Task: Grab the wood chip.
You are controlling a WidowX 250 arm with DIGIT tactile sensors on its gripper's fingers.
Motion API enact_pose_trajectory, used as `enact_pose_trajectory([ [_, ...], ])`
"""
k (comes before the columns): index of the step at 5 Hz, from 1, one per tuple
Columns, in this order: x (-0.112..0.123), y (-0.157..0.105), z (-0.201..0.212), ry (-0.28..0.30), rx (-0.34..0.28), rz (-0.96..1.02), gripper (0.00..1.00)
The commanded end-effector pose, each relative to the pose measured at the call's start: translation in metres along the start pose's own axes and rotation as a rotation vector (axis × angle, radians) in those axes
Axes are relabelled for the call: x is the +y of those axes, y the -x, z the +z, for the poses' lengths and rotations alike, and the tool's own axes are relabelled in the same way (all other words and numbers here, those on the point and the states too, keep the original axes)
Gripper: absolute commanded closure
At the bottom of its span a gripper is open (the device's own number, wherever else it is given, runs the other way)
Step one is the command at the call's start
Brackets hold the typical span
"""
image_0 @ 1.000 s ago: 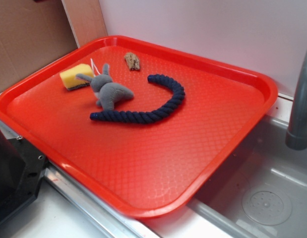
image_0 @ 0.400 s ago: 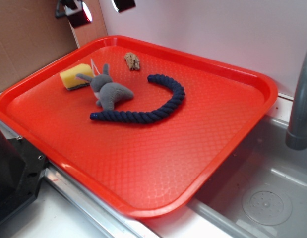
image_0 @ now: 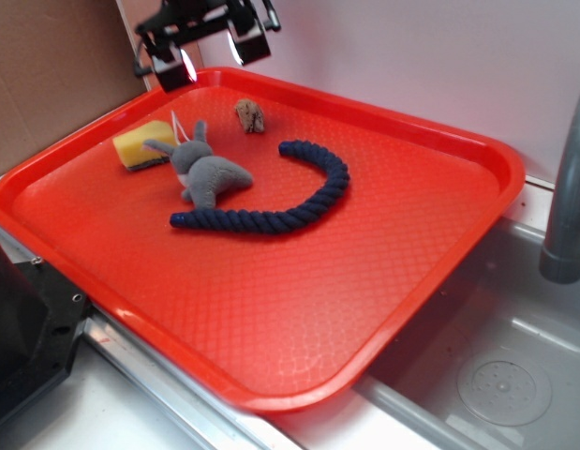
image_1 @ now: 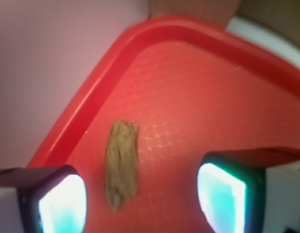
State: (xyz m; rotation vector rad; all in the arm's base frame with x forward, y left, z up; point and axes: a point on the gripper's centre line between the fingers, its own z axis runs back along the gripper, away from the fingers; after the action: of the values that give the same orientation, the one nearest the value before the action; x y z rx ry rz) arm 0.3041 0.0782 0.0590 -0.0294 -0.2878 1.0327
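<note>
The wood chip [image_0: 249,115] is a small rough brown-tan oblong lying near the back rim of the red tray [image_0: 402,281]. In the wrist view the wood chip [image_1: 121,164] lies flat on the tray floor, between my two fingers and closer to the left one. My gripper [image_0: 211,53] hangs open above the tray's back left rim, up and left of the chip, with nothing between its fingers. In the wrist view the gripper [image_1: 141,204] frames the chip without touching it.
A grey plush toy [image_0: 207,172], a yellow sponge block [image_0: 142,143] and a curved dark blue rope [image_0: 288,199] lie on the tray. A white wall rises behind, cardboard [image_0: 55,75] stands at left, and a grey faucet [image_0: 569,187] and sink [image_0: 496,375] are at right.
The gripper has come down and to the right from the top left corner, from out of view a second ago, to hover close above the tray's back rim near the chip.
</note>
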Motion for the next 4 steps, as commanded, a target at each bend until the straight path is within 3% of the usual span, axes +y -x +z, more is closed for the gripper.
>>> enact_pose_trajectory([
  [1,-0.008,-0.017,-0.021,0.036,-0.03,-0.029,0.0],
  [3,-0.016,-0.013,-0.044,-0.013,-0.024,-0.064,0.0],
  [4,-0.018,-0.012,-0.047,-0.015,-0.019,-0.063,0.27],
])
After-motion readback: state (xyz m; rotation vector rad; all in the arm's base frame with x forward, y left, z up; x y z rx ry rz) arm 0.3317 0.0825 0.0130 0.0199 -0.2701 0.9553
